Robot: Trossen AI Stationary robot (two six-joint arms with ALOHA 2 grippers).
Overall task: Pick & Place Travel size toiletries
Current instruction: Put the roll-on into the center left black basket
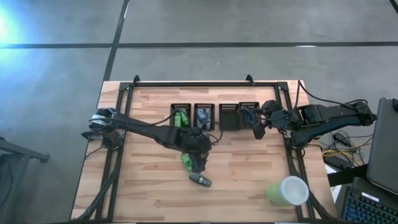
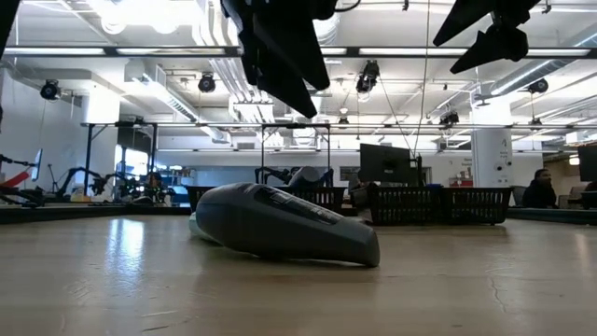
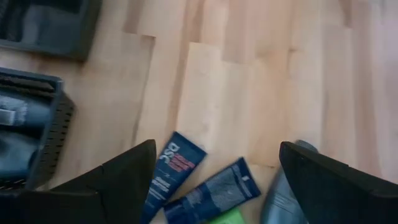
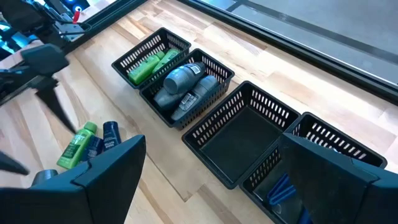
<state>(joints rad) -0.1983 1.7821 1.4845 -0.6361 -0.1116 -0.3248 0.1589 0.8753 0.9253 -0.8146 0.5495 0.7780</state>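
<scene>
Loose toiletries lie on the table in front of the bins: a green packet, two dark blue tubes and a grey tapered tube, which lies on its side and fills the low view. My left gripper is open just above this group; in its wrist view the blue tubes and the green packet's end lie between its fingers, untouched. My right gripper is open and empty, above the table by the right-hand bins.
Four black mesh bins stand in a row at the far side: one with green packets, one with grey tubes, an empty one and one with blue items. A large pale green-white cup lies near the front right corner.
</scene>
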